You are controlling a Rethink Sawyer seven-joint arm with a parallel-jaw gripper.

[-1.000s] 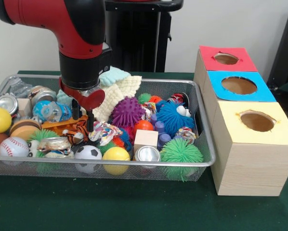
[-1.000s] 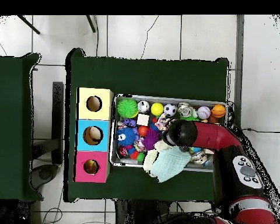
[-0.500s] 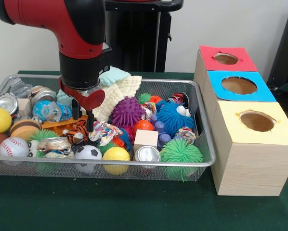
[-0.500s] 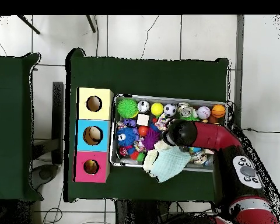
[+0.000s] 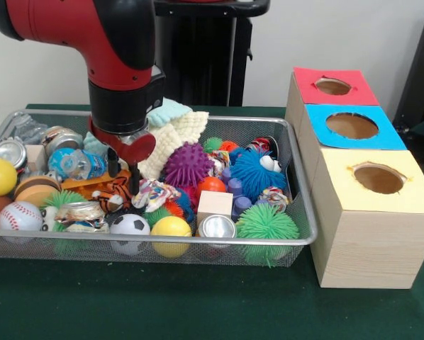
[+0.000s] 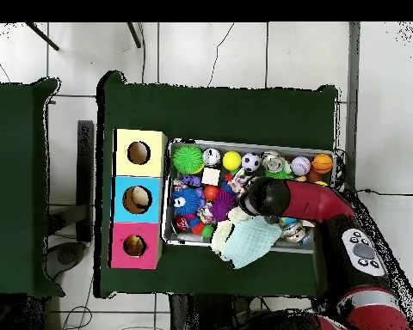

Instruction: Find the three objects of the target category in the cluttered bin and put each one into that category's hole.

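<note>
gripper slightly down, over bin

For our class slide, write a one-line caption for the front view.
Sawyer's claw lowered into a toy-filled wire bin beside three colour-topped boxes.

Front camera close and low across the wire bin; overhead far, straight down, sharing bin and boxes

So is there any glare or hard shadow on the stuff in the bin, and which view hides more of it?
Front view: soft, even light, with small bright glints on the silver metal can and a faint shadow under the wire mesh bin. Overhead view: the red and black arm covers part of the bin, so the claw is hidden there.
</note>
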